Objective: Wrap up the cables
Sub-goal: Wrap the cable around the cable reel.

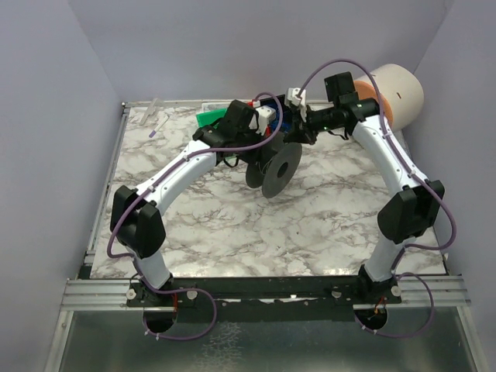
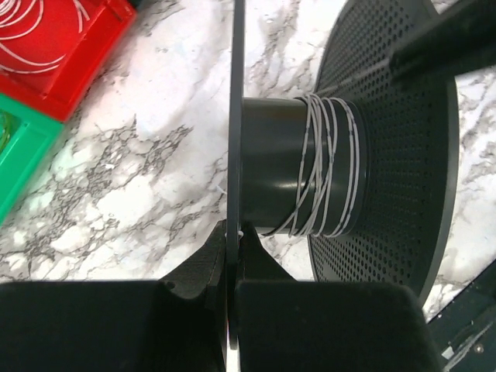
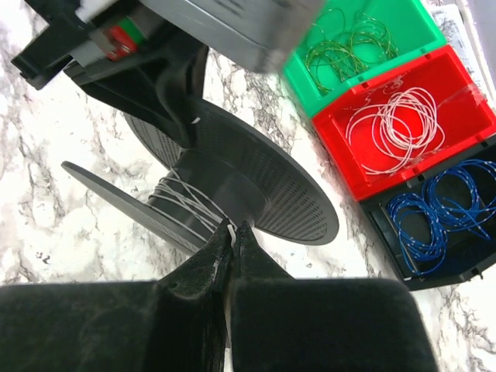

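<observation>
Your left gripper (image 2: pixel 235 256) has its jaws pinched on the rim of the spool's (image 3: pixel 256 194) thin flange (image 2: pixel 236 93), holding it on edge with its long axis level. The white cable (image 2: pixel 329 167) sits in several turns around the hub (image 2: pixel 271 170), close against the perforated flange (image 2: pixel 387 139). Your right gripper (image 3: pixel 233 232), jaws pressed together, appears to nip that cable's free end just beside the hub, and the left gripper is the nearer one.

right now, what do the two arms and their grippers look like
The left arm and right arm both have white links between bulky black joint housings. A purple hose loops along each arm down to its base. The left gripper and right gripper are matte black, with blocky fingers that taper to narrow tips.
</observation>
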{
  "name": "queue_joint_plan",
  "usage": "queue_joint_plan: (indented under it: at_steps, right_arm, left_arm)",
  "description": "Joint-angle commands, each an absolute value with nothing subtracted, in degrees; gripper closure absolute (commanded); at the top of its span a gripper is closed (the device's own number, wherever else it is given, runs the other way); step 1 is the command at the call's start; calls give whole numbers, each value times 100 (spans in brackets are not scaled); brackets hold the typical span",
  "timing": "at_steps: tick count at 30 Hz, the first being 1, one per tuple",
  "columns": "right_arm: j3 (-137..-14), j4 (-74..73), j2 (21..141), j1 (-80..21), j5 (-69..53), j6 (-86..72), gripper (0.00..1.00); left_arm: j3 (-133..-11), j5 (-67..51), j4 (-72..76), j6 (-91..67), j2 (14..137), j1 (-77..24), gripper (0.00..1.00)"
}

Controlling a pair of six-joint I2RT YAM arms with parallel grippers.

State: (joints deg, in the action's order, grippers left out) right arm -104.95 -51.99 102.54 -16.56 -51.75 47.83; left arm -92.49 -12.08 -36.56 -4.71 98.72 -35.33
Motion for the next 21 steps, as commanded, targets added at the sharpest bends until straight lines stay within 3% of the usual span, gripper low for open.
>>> queue_joint_plan:
  at_steps: [1,12,21]
  right_arm:
    - [-10351,-5012,10078,-2062,-4486,4470,99]
    - [-9225,-3517,9455,-2814,-3630,3815,100]
    - [-9109,-4124,9559,-3246,-3481,4600,100]
  left_arm:
    - [-9439,-551,-3446,-804,9896,-3516,100]
    - [-9283,-421,-3205,-1288,9936,-3515,100]
    - [-9205,-309,-3123,-1456,9897,-3499,100]
